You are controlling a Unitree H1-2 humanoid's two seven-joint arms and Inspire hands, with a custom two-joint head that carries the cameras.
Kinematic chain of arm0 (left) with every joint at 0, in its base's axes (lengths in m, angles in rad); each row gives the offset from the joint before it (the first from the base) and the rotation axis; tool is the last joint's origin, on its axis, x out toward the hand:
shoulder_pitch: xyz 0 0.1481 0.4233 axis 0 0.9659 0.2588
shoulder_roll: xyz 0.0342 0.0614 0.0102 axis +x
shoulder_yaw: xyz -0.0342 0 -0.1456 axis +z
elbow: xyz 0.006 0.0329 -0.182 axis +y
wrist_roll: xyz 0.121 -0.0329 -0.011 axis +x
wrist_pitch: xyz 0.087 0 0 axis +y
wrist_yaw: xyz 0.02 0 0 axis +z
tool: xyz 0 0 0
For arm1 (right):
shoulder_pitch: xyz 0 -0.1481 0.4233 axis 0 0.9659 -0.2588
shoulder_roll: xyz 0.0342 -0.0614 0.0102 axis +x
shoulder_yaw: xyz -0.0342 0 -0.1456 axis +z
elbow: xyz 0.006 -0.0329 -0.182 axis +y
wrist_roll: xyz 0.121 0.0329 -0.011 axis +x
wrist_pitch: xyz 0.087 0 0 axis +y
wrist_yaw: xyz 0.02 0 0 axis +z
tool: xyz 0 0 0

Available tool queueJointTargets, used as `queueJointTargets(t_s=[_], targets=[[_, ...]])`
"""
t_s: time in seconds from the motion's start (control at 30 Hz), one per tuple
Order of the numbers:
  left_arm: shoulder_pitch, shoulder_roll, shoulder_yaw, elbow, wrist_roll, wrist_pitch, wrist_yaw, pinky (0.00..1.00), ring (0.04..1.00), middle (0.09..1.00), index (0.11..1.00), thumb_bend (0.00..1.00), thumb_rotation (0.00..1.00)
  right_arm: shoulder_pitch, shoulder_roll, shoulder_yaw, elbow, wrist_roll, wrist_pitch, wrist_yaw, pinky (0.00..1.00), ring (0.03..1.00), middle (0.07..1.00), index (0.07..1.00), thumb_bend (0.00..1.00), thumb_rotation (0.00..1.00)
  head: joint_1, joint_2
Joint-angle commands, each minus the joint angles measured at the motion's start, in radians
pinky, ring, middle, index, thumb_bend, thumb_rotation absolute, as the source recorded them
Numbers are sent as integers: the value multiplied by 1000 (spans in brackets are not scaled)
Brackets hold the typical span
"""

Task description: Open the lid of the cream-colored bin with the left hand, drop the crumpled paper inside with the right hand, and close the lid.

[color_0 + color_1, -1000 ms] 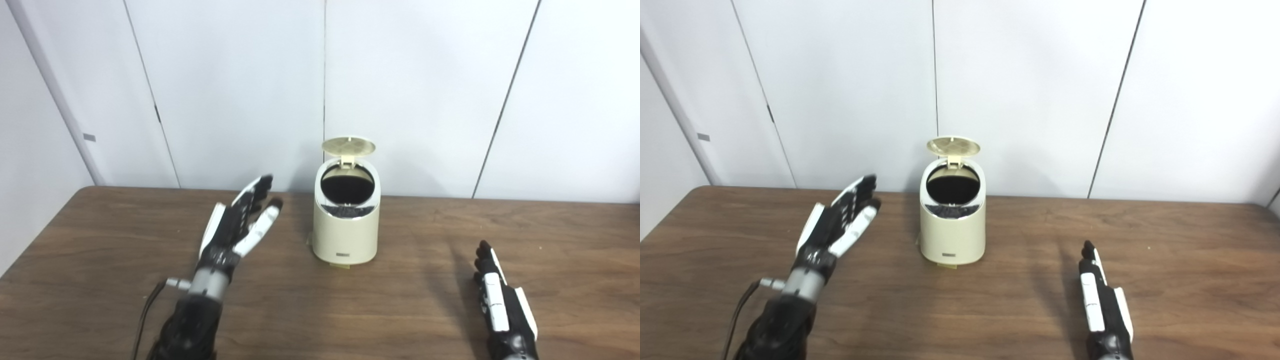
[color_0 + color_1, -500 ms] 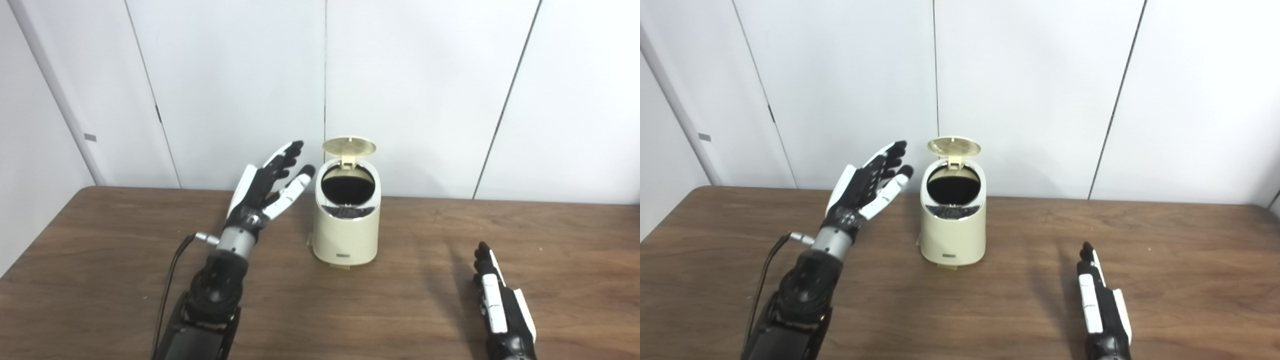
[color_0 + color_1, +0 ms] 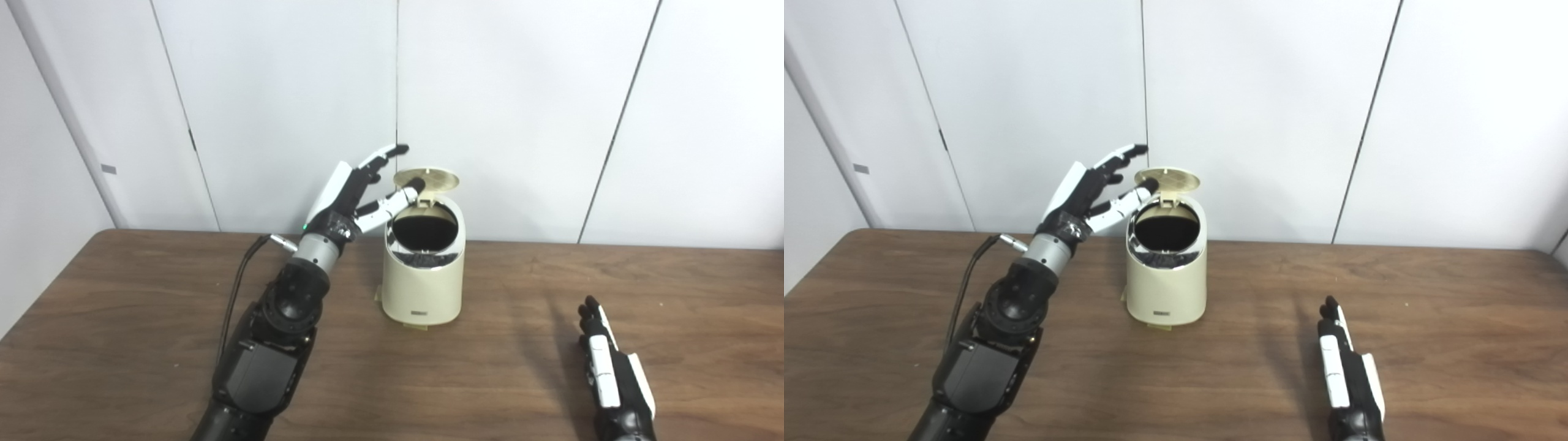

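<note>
A: Where is the left hand (image 3: pixel 352 193)?

B: It is up beside the lid (image 3: pixel 427 178), wide and holding nothing. The lid stands raised over the cream-colored bin (image 3: pixel 422 269) on the worktop (image 3: pixel 122 318).

A: And the paper?

B: I see none; maybe it is inside. The right hand (image 3: pixel 609 373) hovers over the worktop, empty.

A: So, closing?

B: I think yes. Press the lid from above, gently, so the bin does not tip.

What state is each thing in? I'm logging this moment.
Bin: upright on the table, mouth uncovered.
Lid: flipped up, open.
Left hand: open, raised beside the lid.
Right hand: open, empty, just above the table.
Paper: not visible.
</note>
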Motion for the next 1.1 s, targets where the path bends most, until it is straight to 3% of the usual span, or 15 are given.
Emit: queueJointTargets(t_s=[0.0, 0.13, 0.37, 0.67, 1.07], targets=[[-72, 7, -7, -18, 11, -40, -5, 883, 946, 947, 932, 577, 621, -9, 9, 11, -13, 0, 16, 4, 1000, 1000, 983, 994, 573, 1000, -1, 1], [-78, 30, -40, -26, 67, -42, -16, 862, 937, 949, 920, 575, 635, -12, 12, 11, -11, -2, 19, 2, 1000, 1000, 982, 988, 561, 1000, 0, 3], [-77, 73, -97, -51, 206, -41, -13, 847, 918, 892, 797, 622, 659, -14, 17, 11, -12, -3, 25, 0, 997, 997, 978, 986, 551, 1000, -5, 9], [-67, 105, -128, -95, 333, -41, -29, 821, 939, 905, 683, 619, 603, -16, 27, 11, -23, 18, 45, 1, 1000, 999, 977, 997, 544, 1000, -13, 22], [-58, 128, -170, -77, 498, -116, -2, 812, 923, 900, 670, 616, 595, -31, 48, 14, -57, 33, 101, -10, 1000, 984, 958, 1000, 577, 1000, -21, 40]])
